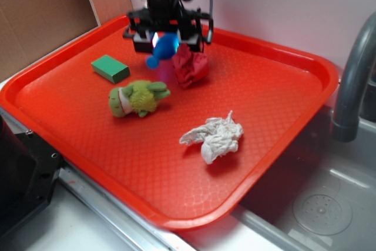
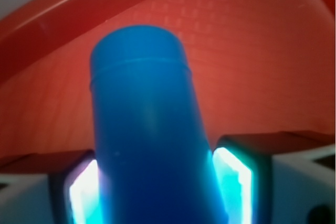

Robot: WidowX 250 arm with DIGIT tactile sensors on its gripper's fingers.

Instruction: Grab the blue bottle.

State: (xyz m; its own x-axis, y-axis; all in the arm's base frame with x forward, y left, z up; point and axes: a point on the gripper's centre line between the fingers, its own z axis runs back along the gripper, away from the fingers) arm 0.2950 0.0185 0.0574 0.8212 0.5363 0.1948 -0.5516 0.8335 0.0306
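Red tray [image 1: 276, 116] fills most of the exterior view, set beside a grey sink [image 1: 329, 204] at lower right, with a grey faucet [image 1: 352, 80] at the right edge. A pale wall is seen at upper right, brown cardboard at upper left.

Gripper [image 1: 165, 40] is placed at the upper centre of the frame, over the tray's far part. It is closed on the blue bottle [image 1: 163, 48]; in the wrist view the bottle [image 2: 147, 135] is pinched between both lit pads [image 2: 233, 184], touching each.

Bottle is held clear of the tray, tilted; long axis is run from the jaws down towards lower left, small end lowest.

On the tray are noted: white crumpled cloth [image 1: 214, 136], green plush toy [image 1: 136, 98], red crumpled cloth [image 1: 191, 66] just beside the bottle, green block [image 1: 110, 68].
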